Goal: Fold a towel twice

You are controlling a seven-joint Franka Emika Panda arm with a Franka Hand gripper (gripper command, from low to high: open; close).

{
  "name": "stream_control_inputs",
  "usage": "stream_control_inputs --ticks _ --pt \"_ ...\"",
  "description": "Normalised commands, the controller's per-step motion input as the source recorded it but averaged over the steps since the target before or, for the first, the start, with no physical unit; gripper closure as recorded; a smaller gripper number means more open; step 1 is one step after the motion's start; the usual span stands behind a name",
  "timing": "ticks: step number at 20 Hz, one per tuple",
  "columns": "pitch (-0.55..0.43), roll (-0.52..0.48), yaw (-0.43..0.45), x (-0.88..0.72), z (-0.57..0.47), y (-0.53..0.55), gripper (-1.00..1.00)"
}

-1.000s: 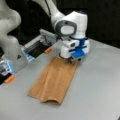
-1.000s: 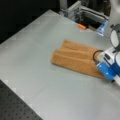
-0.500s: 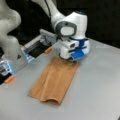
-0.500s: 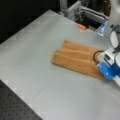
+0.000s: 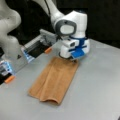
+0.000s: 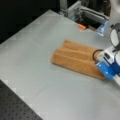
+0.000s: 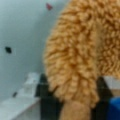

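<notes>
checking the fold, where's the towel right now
The towel lies folded in a long strip mid-table in both front views, its far end under the gripper, whose fingers flank a bunch of it.

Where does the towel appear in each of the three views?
Front view: the towel lies at centre, running toward the bottom left.
Front view: the towel lies right of centre.
Wrist view: its terry pile fills the middle and right.
Shared landmark: the gripper at the towel's end.

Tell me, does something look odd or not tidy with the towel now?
The towel lies folded once, but its near end bulges into a raised hump instead of lying flat. The gripper is at its far end, terry bunched between the fingers.
</notes>
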Motion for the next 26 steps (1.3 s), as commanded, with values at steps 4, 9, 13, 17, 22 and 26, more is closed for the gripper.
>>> stream_control_inputs --ticks 4,9,13,17,22,26 --pt "0.073 0.126 0.321 -0.03 0.18 -0.43 1.0" --pt "0.062 0.274 0.211 -0.01 0.15 -0.63 1.0" --pt "0.036 0.348 0.099 -0.06 0.13 -0.69 1.0" --pt "0.043 0.292 0.077 -0.1 0.22 -0.76 1.0" --pt "0.04 0.209 0.045 -0.1 0.17 -0.56 1.0" --pt "0.052 0.135 0.027 -0.04 0.06 -0.25 1.0"
